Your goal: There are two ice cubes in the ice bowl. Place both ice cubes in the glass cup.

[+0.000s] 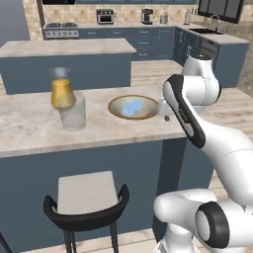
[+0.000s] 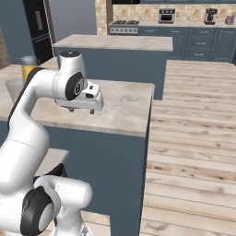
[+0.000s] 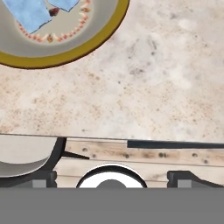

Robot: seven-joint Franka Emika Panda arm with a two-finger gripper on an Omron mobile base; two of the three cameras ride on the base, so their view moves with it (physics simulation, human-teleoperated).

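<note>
The ice bowl (image 1: 114, 109), a wide dish with a brown rim, sits on the counter and holds two pale-blue ice cubes (image 1: 132, 107) close together. In the hand view the ice bowl's rim (image 3: 70, 53) is at the top left, with one ice cube (image 3: 30, 13) inside and a second ice cube (image 3: 65, 3) cut off by the frame's edge. The clear glass cup (image 1: 73, 114) stands left of the bowl. My gripper (image 1: 166, 116) hangs just right of the bowl above the counter's front edge. It is open and empty, its fingertips (image 3: 43, 177) wide apart. The gripper (image 2: 81, 110) points down.
A conical flask of orange liquid (image 1: 62, 90) stands right behind the cup. The marble counter (image 1: 29, 129) ends just right of my hand. A stool (image 1: 89, 195) stands below the front edge. A second island (image 1: 64, 49) lies beyond the counter.
</note>
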